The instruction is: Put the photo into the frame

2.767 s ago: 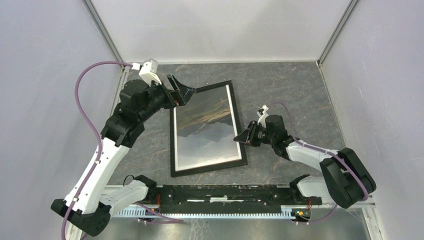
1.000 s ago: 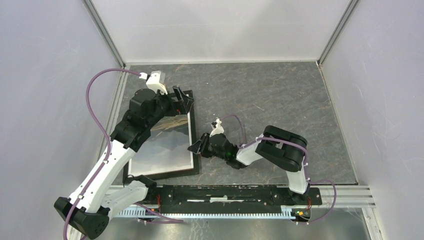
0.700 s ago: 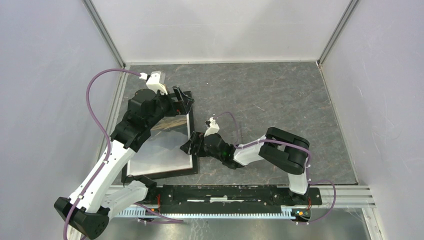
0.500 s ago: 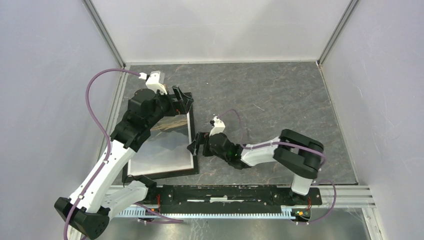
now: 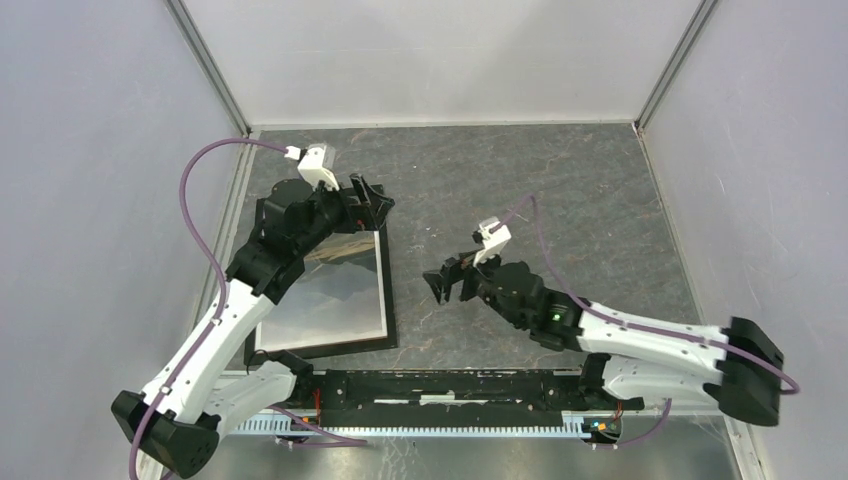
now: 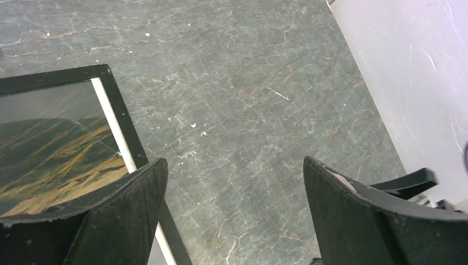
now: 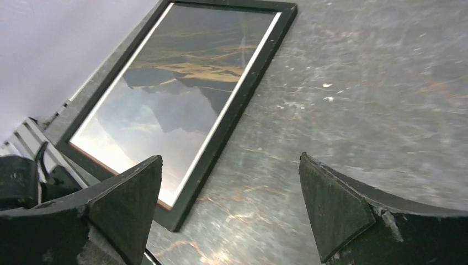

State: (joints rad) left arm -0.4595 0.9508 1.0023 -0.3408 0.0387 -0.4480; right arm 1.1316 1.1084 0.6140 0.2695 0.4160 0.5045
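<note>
The dark marbled table (image 5: pixel 560 200) bears the frame (image 5: pixel 388 300), which lies flat, black front and pane up; its far corner sits under the left gripper (image 5: pixel 374 197), well beyond the tip of the left-hand finger in the wrist view, with bare table between the two fingers; from the right gripper (image 5: pixel 447 283) the frame lies off to the left of the fingers, near but apart. The photo (image 5: pixel 330 290) shows through the pane, white border inside the rails, so it appears to be seated. Both grippers stand wide and hold nothing; the left hovers over the corner without touching. By my reading the insertion itself is done and this is the closing step; the next move calls only for keeping the fingers clear of the rail without nudging the frame.
</note>
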